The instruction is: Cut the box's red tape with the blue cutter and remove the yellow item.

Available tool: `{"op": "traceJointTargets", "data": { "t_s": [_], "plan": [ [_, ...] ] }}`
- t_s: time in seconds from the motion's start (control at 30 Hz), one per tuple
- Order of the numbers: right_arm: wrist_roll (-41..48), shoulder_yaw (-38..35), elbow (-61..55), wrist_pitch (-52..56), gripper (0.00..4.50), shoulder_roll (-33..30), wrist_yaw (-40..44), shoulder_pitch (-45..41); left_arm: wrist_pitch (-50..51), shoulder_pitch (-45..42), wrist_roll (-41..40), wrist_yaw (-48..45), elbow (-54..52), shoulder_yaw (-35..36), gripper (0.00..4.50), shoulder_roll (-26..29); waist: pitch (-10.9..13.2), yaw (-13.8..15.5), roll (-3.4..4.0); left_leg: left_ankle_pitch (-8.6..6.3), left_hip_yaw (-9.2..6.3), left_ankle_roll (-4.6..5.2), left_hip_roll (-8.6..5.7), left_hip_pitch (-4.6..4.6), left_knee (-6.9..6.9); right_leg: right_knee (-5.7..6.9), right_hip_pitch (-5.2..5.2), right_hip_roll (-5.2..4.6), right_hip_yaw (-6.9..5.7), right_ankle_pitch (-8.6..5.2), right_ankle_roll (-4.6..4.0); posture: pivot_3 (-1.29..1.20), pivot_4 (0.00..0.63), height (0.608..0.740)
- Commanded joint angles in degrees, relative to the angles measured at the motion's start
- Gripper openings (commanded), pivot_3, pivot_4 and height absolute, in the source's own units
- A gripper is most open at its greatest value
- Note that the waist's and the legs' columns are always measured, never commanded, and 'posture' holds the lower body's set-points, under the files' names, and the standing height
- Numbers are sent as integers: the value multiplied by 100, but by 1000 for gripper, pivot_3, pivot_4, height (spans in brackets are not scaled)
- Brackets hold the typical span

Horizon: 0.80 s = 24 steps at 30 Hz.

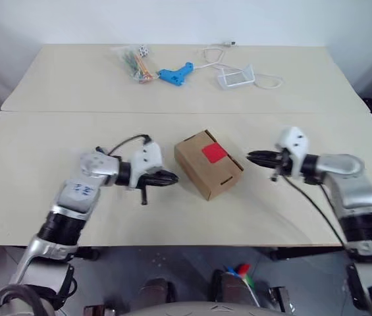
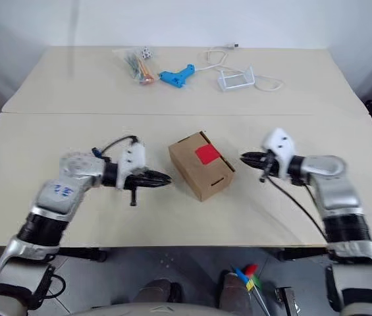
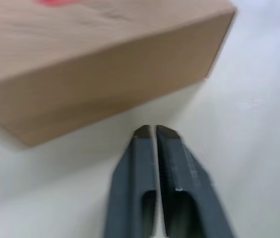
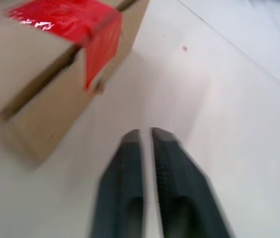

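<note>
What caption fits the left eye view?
Two grippers flank the box sealed with red tape on the table.

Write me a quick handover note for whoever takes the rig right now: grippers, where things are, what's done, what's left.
Left gripper: nearly shut, empty, just left of the box.
Right gripper: nearly shut, empty, to the box's right.
Box sits mid-table, closed, red tape intact over the top seam.
At the far edge: a light-blue gun-shaped tool, a clear bag of sticks.
Done: nothing.
Left: find the cutter, slit the tape, take the yellow item out.
</note>
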Motion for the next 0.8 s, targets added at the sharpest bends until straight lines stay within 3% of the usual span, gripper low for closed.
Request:
{"op": "traceJointTargets", "data": {
  "t_s": [0.03,0.13,0.3,0.37,0.57,0.73,0.8],
  "plan": [
    [1700,-1263,-1371,819,1663,-203,490,812,-294,638,-497,-303,-208,1546,1512,1002,0,-32,1,-2,-1,-3,6,0,-3,0,-2,4,-1,-1,-1,0,150,740],
    [2249,-1700,-2387,1082,2675,56,96,1638,-120,1484,-708,-81,-153,2535,2421,1398,-4,-74,8,-11,10,-18,19,27,-21,6,-2,21,5,-5,-9,0,150,740],
    [2299,-1948,-3081,553,4471,462,-121,2309,-254,3107,-822,515,399,4523,3987,1249,-3,-32,7,-10,24,-18,19,35,-1,4,12,19,28,-6,-13,0,150,740],
    [2319,-1912,-3206,241,4500,513,151,2446,-355,3630,-866,804,498,5054,4487,1069,-3,-21,5,-11,30,-18,21,39,-1,2,11,20,36,-6,-14,0,150,740],
    [2516,-1770,-3556,-25,4500,660,197,2503,-414,4877,-890,1551,231,5988,4487,424,-6,50,-4,-16,19,-23,21,44,-2,7,13,10,32,-4,-19,0,150,740],
    [2463,-1650,-3553,-301,4500,706,325,2498,-475,5194,-886,2306,-861,5864,4487,-163,-12,128,-14,-21,15,-26,22,45,-2,7,13,3,34,-2,-27,0,150,740],
    [2491,-1658,-3391,-262,4500,586,438,2409,132,5049,-1114,2871,-1911,5324,4487,-558,-13,143,-15,-21,12,-26,19,44,-2,5,17,-10,48,1,-31,0,150,740]
  ]
}}
